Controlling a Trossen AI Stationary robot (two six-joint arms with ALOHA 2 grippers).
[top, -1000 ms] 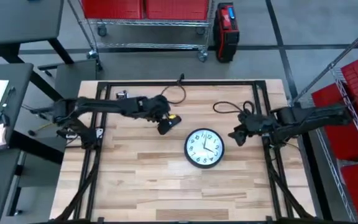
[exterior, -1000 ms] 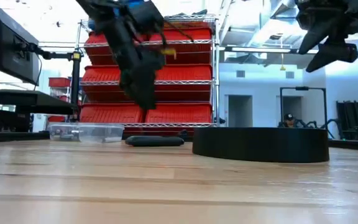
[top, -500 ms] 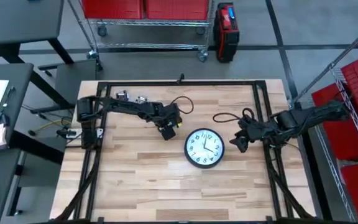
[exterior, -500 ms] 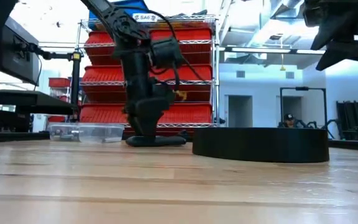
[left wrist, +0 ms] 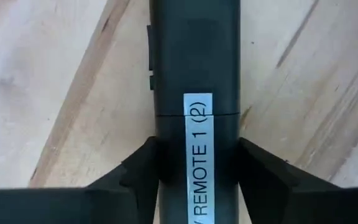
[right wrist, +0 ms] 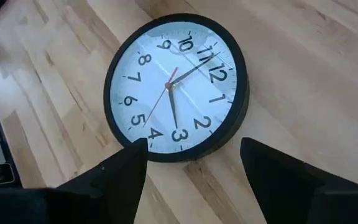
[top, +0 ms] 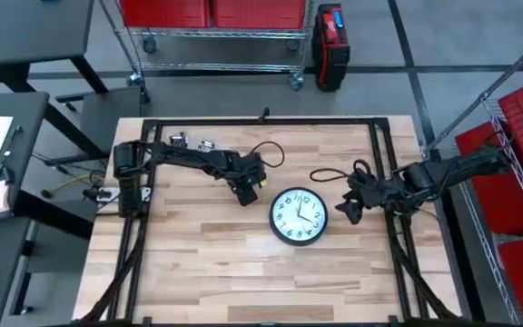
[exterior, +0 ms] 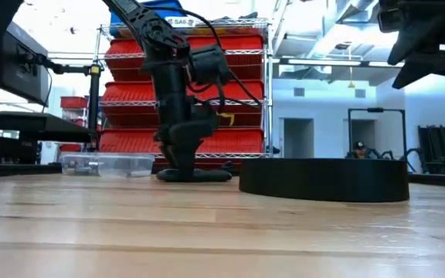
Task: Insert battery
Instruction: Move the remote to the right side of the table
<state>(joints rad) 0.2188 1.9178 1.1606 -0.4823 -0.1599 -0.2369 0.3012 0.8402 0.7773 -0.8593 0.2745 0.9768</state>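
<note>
Since three seconds ago the left gripper (top: 243, 193) has been brought down from above the table (top: 207, 263) to the remote (left wrist: 194, 93), while the right gripper (top: 350, 209) has been shifted only slightly beside the clock (top: 299, 216). The remote (a dark bar bearing a white label that reads "REMOTE 1 (2)") is seen lying flat on the wood just to the left of the clock, apart from it. It is straddled by the left gripper's fingers (left wrist: 143, 171), one on each long side; whether they are pressed against it cannot be told. The right gripper is held in the air just to the right of the clock, its fingers (right wrist: 126, 171) spread apart with nothing between them. A clear plastic box (exterior: 108, 164) is seen farther left of the clock, beyond the remote. No battery can be made out.
</note>
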